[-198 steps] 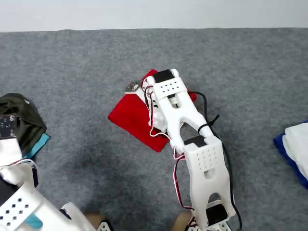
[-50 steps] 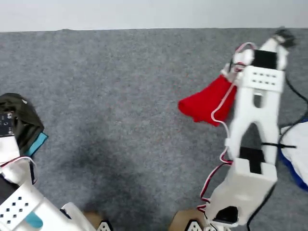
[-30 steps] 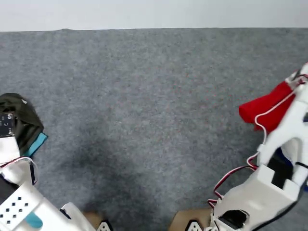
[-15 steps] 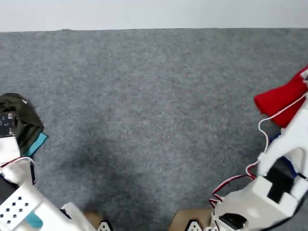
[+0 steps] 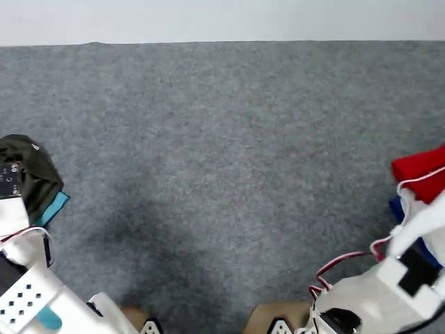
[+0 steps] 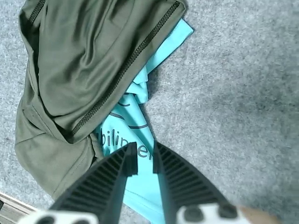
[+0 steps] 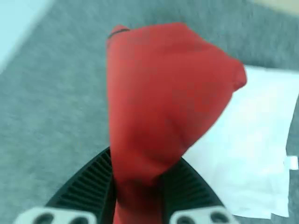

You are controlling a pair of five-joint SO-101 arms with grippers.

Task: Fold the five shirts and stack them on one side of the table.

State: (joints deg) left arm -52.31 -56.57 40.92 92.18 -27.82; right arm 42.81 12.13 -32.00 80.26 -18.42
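High view: the red shirt (image 5: 423,172) hangs at the tabletop's (image 5: 229,139) right edge, over the stack (image 5: 398,207).

Left wrist view: left fingers (image 6: 112,177) barely apart, empty, above the teal shirt (image 6: 161,44).

Right wrist view: right fingers (image 7: 88,186) clamped on the red shirt, with the white shirt (image 7: 252,149) just beneath it, so I'd guess down and toward me.
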